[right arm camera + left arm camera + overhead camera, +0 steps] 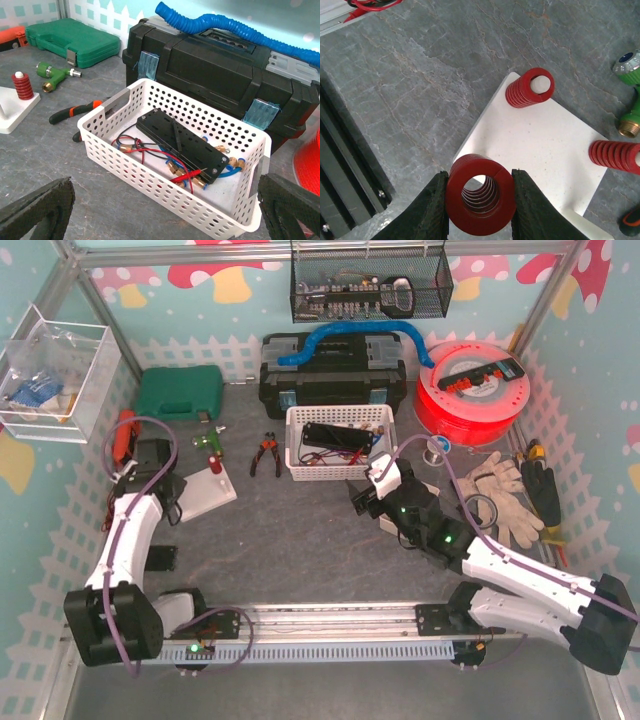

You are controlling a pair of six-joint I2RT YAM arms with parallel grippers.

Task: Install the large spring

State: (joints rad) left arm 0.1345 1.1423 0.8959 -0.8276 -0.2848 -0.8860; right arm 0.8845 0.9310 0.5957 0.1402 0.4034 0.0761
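Left fingers point(432, 210): clamping the large spring point(479, 167), one pad pressing on each side.
Large spring: hanging over the near corner of the white plate point(545, 145), its bore facing the wrist camera.
Small springs point(530, 89): two sitting on the plate.
Right fingers point(35, 207): standing wide apart, gripping nothing, facing the basket point(150, 185) on the counter point(40, 150).

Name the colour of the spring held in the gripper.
Red; the spring shows best in the left wrist view.

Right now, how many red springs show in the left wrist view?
3: large spring in the left gripper; two on the white plate, far-corner spring and right-edge spring. Others possibly hidden.
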